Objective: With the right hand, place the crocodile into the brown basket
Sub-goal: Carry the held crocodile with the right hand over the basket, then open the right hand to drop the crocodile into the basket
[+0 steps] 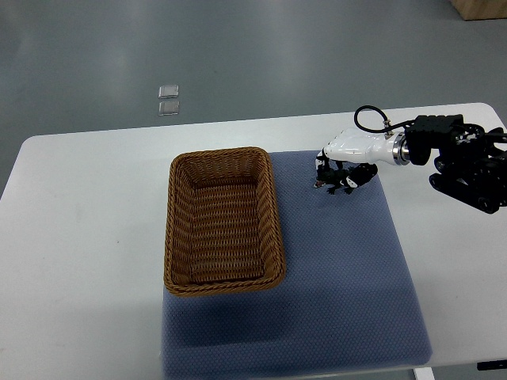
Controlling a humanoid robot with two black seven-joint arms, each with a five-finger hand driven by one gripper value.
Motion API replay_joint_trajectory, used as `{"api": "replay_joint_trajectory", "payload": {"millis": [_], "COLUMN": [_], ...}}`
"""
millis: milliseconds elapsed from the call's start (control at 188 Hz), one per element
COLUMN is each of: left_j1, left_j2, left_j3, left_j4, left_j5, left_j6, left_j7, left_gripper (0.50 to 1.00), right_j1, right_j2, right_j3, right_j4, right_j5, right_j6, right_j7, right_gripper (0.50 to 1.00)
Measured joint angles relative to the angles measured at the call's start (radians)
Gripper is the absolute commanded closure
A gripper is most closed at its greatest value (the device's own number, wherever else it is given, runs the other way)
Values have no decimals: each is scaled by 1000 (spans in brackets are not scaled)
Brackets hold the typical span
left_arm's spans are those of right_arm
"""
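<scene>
The right hand (339,162) reaches in from the right edge, its white shell over the far right part of the mat (341,269), with the dark fingers (323,168) curled down around the crocodile (347,181). The toy shows as a small dark shape under and just in front of the palm, its body poking out toward the near side; the hand appears to be gripping it, though whether the toy is already off the mat or still resting on it cannot be told from this steep view. Left of the hand, a short way across bare mat, stands the basket (176,229), a brown woven rectangle lying partly on the mat and partly on the white table (79,237). Nothing lies inside it. The left arm does not show at all. Judging by this, the task is at its early middle: the grasp looks made or nearly made, while the lift, the carry leftward over the basket's near wall and the release inside are all left to do. The basket is wide and open-topped, so the drop should forgive some error in aim.
</scene>
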Motion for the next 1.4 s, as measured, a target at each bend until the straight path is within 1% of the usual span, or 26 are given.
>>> {"api": "replay_joint_trajectory", "payload": {"millis": [378,687,857,1102,1400], "left_j1": [0,0,0,0,0], "left_j2": [0,0,0,0,0], "left_j3": [0,0,0,0,0], "left_j4": [0,0,0,0,0], "left_j5": [0,0,0,0,0], "left_j6": [0,0,0,0,0], "left_j7": [0,0,0,0,0], "left_gripper": [500,500,500,500,500], "right_j1": [10,54,94,143,139], "right_j2": [0,-8,-10,8,87], "right_j3": [-2,0,0,0,-4], "right_j4": [18,161,207,249,267], "right_j5": [-1,-3,-3,-4,-4], "right_j6": [-8,-74,-106,-144,-243], "right_j7": [0,0,1,28,97], "right_gripper": [1000,1000,1000,1000,1000]}}
